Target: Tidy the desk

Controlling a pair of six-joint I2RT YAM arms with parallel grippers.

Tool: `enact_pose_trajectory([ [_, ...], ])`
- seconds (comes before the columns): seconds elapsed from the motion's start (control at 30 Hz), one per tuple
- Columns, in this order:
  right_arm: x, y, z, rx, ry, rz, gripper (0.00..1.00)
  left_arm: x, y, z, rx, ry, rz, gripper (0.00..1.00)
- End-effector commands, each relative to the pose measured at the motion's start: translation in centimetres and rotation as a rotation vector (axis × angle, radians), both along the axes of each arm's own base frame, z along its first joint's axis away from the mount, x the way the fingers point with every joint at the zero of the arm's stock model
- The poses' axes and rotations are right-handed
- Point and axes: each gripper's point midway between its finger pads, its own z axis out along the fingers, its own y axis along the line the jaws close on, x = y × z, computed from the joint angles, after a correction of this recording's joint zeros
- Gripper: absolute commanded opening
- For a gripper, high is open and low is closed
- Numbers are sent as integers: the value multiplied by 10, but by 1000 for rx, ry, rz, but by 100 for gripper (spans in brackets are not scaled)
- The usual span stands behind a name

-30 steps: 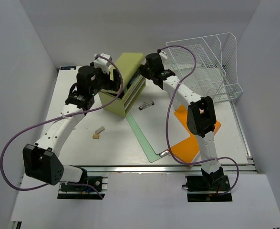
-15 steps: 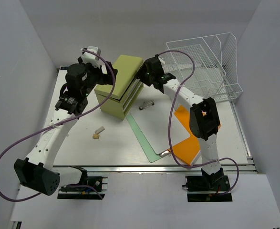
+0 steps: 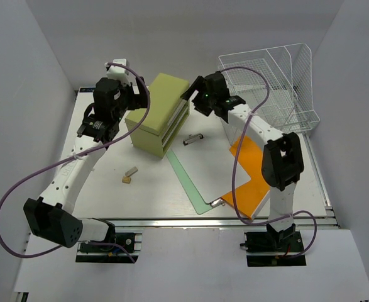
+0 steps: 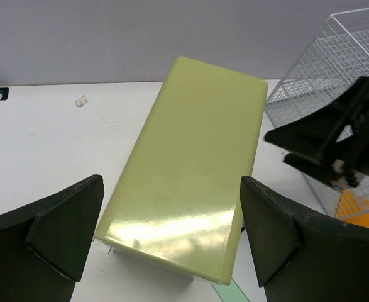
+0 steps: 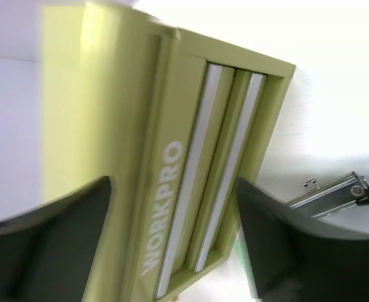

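Both spread wide: left end effector (image 4: 171, 185) hangs over the olive drawer box (image 3: 159, 113), right end effector (image 5: 171, 185) faces its 2 drawers, box running lower-left to upper-right on the white surface (image 3: 153, 189) filling mid-frame.

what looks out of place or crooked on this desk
The olive drawer box sits skewed to the edges of the desk. A metal clip and two small tan pieces lie loose in the open, and a green-edged board lies slanted by the orange folder.
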Motion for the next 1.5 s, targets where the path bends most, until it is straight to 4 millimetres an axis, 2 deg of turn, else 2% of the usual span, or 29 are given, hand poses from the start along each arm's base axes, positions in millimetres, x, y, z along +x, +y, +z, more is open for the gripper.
enact_pose_trajectory([
  [0.0,-1,-9,81,133,-161,-3,89,-2,8,27,-29,-54,41,98],
  [0.03,-4,-13,74,124,-151,-5,89,-2,8,27,-30,-52,41,98],
  [0.1,-5,-22,81,124,-174,-19,89,0,10,26,-29,-45,60,98],
  [0.17,-7,-31,71,106,-158,-20,89,2,13,25,-33,-35,82,98],
  [0.2,-12,-30,75,110,-167,6,89,3,16,21,-29,-19,102,98],
  [0.27,-20,-31,66,53,-182,72,89,4,18,16,-37,1,126,98],
  [0.3,-27,-28,65,34,-191,125,89,6,20,7,-29,33,140,98],
  [0.33,-31,-29,60,5,-191,156,89,8,20,7,-30,43,143,98],
  [0.4,-42,-28,50,-71,-225,261,89,10,21,-9,-30,116,155,98],
  [0.47,-50,-34,36,-114,-202,283,89,18,14,-18,-65,171,129,98],
  [0.5,-56,-36,23,-125,-181,294,89,20,17,-25,-75,198,122,98],
  [0.53,-58,-38,18,-126,-172,292,89,23,7,-34,-85,226,70,98],
  [0.67,-68,-39,-15,-134,-96,308,89,33,1,-44,-96,263,6,98],
  [0.73,-67,-35,-23,-122,-90,315,89,37,-1,-49,-105,275,-18,98],
  [0.83,-60,-18,-32,-65,-81,353,85,44,-6,-62,-96,301,-94,98],
  [0.87,-58,-10,-42,-42,-62,381,84,47,-10,-70,-95,320,-122,98],
  [0.9,-54,-4,-38,-19,-64,373,82,48,-11,-73,-83,325,-131,98],
  [0.93,-51,0,-41,-12,-58,367,82,50,-11,-77,-62,330,-137,98],
  [0.97,-47,3,-53,-19,-39,351,80,54,-7,-89,-53,363,-118,98],
  [1.03,-37,7,-58,-1,-14,305,76,58,-3,-94,-44,387,-106,98],
  [1.07,-31,8,-71,-7,11,285,75,59,2,-100,-40,409,-94,98],
  [1.2,-13,23,-74,73,-29,260,72,64,4,-126,-14,472,-99,98],
  [1.4,-4,43,-75,128,-61,293,72,59,10,-153,40,540,-97,98],
  [1.47,-3,47,-84,148,-38,285,70,56,12,-159,55,553,-91,98],
])
